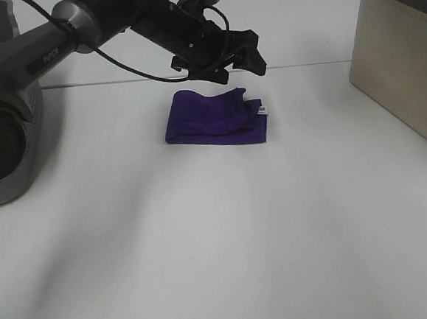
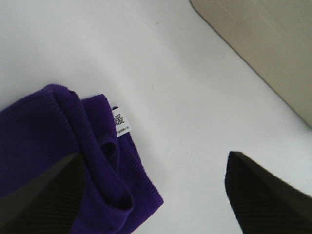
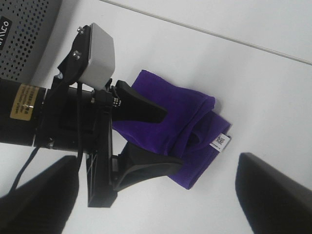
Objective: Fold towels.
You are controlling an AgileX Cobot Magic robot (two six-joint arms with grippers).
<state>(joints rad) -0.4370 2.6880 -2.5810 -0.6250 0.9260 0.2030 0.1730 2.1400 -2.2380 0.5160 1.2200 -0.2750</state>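
Note:
The towel [image 1: 214,117] is a deep purple cloth lying folded in a loose bundle on the white table, with a small white tag [image 1: 262,110] at its right edge. My left gripper [image 1: 239,67] hovers just above the towel's far edge, open, with nothing gripped. In the left wrist view the towel [image 2: 48,146] and its tag [image 2: 121,122] lie partly under one dark finger [image 2: 44,195] of the gripper [image 2: 156,195]. The right wrist view looks down on the towel [image 3: 170,112] and the left gripper [image 3: 170,139]. My right gripper [image 3: 156,200] hangs open, high above them.
A beige bin [image 1: 405,56] stands at the right of the table and also shows in the left wrist view [image 2: 263,44]. A grey perforated laundry basket [image 1: 2,109] sits at the left edge. The white table [image 1: 220,240] stretches bare toward the front.

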